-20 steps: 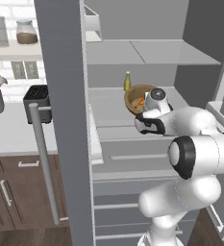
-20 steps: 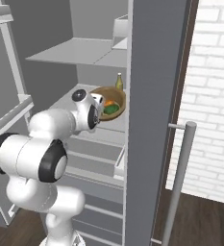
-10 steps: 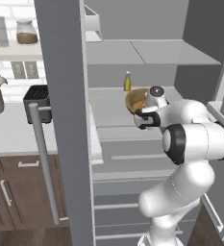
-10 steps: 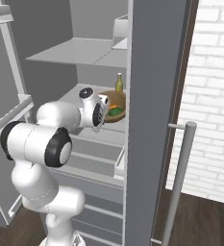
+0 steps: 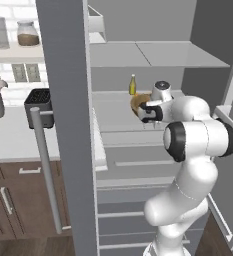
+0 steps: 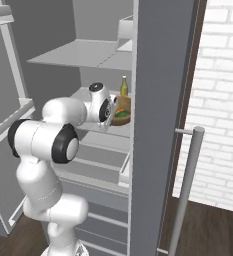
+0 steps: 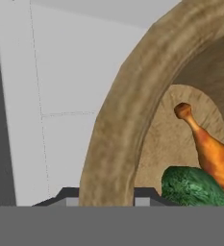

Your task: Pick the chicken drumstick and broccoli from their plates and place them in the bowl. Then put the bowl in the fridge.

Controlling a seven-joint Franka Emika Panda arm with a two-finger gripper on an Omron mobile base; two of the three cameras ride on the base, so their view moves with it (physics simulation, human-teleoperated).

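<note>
The gripper [image 7: 106,194] is clamping its jaws on the wooden bowl's [image 7: 128,105] rim, carrying drumstick [image 7: 212,149] and broccoli [image 7: 192,188] over the fridge [image 5: 63,100] shelf [image 5: 113,112]; next it likely needs lowering and releasing

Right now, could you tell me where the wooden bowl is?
The bowl sits at the middle fridge shelf, beside a small yellow-green bottle, its rim in the gripper; inside lie the chicken drumstick and broccoli.

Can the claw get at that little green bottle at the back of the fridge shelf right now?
Probably not: the claw is shut on the bowl rim, and the bowl sits in front of the bottle.
</note>
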